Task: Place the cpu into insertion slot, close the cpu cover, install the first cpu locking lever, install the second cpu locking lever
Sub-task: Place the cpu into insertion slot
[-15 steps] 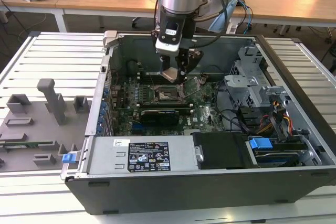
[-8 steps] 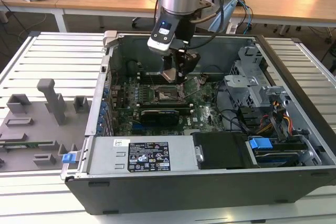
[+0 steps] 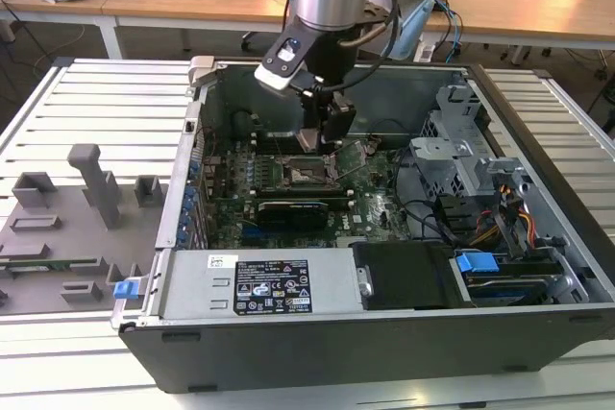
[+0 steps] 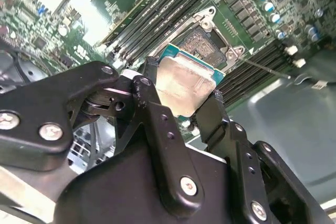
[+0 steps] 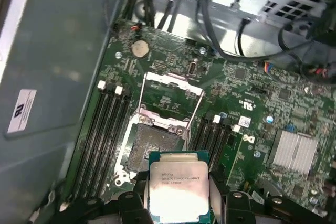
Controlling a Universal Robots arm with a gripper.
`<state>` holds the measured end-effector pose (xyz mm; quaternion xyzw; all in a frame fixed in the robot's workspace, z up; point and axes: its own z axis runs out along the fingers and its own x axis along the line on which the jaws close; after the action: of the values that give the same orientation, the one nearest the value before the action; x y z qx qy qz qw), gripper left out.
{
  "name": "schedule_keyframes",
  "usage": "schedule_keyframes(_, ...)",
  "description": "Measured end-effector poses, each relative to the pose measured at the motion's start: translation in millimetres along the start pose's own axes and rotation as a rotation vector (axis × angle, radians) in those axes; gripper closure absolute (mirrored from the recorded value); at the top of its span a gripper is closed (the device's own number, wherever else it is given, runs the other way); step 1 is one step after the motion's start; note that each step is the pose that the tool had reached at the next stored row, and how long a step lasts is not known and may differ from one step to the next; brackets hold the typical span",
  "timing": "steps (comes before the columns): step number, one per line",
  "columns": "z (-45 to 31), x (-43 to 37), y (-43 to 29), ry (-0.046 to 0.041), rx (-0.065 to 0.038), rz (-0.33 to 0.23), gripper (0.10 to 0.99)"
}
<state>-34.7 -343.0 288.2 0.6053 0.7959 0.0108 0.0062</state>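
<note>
— Where's the cpu [image 5: 178, 187]?

— In my claw [image 5: 178, 199], which is clamped on two opposite edges of it, silvery face up. Gripping by the edges leaves the underside free to meet the pins.

— And the insertion slot [image 5: 152, 148]?

— Bare, with its dark pin field exposed, just beyond the chip in both wrist views. The cpu cover [image 5: 170, 95] is swung back off it and lies over the motherboard [image 5: 241, 93]. That's why the way in is open.

— Is it seated?

— Not yet, I'd judge. In the exterior view the claw hangs over the slot, inside the open computer case [image 3: 288, 352] lying on the table [image 3: 86, 103], and the chip sits clear of the frame.
</note>
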Motion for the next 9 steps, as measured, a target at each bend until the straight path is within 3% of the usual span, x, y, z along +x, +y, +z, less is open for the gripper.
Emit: schedule_keyframes(9, 3.8, 0.0, -0.1, -0.0041, 0.000, 0.153, 0.545)
